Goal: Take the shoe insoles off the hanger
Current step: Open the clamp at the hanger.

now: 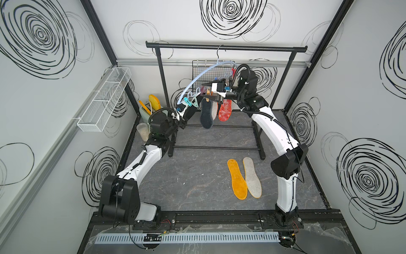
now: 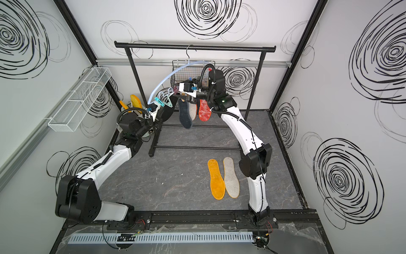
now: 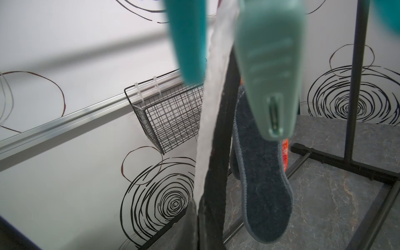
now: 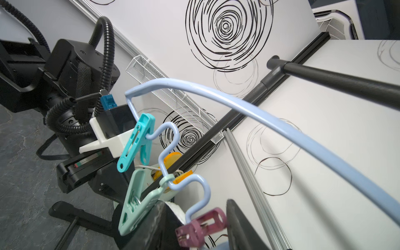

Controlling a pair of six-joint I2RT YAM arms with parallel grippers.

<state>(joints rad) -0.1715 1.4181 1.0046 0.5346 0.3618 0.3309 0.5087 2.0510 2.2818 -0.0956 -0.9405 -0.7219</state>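
Much hidden at the centre of both top views, with two arms crowding the hanger [image 1: 198, 77]. Hard to see the left gripper [image 1: 197, 101] behind its own wrist; clamped fully closed, apparently on the lower end of a black insole [image 3: 213, 173]. Running edge-on down the middle of the left wrist view, white back to the left, top blocked by a blurred teal peg [image 3: 188, 43] and mint peg [image 3: 270, 71]. Right gripper [image 1: 205, 90] up at the wavy lower bar, fingers [image 1: 206, 84] partly apart with a purple peg [image 4: 200, 229] between them; cannot tell whether touching it. Hanging at frame centre: a dark grey insole [image 1: 206, 115], a red-mottled insole [image 1: 225, 110], and between them a pale grey insole [image 2: 193, 111], mostly covered. Hooked over the top bar of a black rack [image 1: 226, 46], that hanger, with its right end lost behind the right wrist. Lower right of centre, flat on the dark marbled floor [image 1: 197, 176]: an orange insole [image 1: 237, 179] and a felt insole [image 1: 252, 177], side by side. All around, white walls with black scribbled swirls; upper left, a white mesh shelf [image 1: 105, 99]; on the back wall, a black wire basket [image 3: 168, 121].
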